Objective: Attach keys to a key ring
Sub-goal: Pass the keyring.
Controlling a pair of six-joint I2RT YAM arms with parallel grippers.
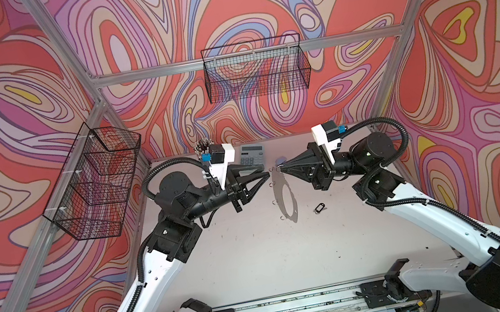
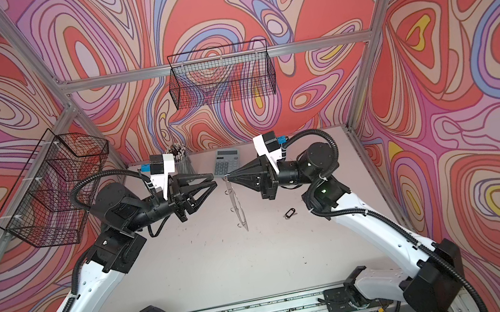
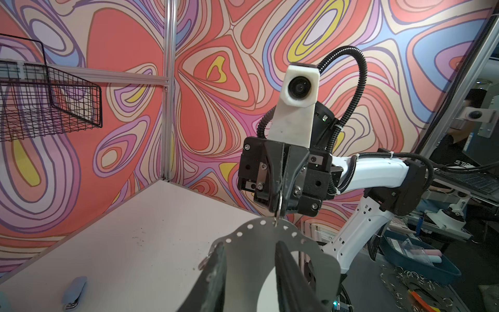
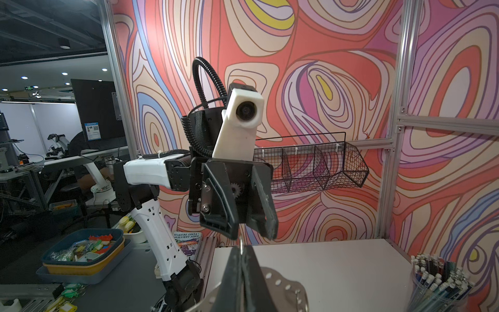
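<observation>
The key ring (image 1: 286,204), a flat grey oval band with a dotted rim and small silver wire loops, hangs on edge above the table in both top views. My right gripper (image 1: 279,168) is shut on the wire loop (image 3: 280,201) at its top. My left gripper (image 1: 268,173) faces it from the other side, open. Its fingertips (image 3: 220,245) stand just short of the band's upper rim (image 3: 251,229) and hold nothing. The keys (image 1: 320,208), a small silver key on a black oblong tag, lie on the table to the right of the band, away from both grippers.
A grey calculator (image 1: 252,158) and a cup of pens (image 1: 203,146) stand at the back of the table. A small blue object (image 3: 74,291) lies behind the grippers. Wire baskets hang on the back wall (image 1: 256,69) and the left wall (image 1: 94,187).
</observation>
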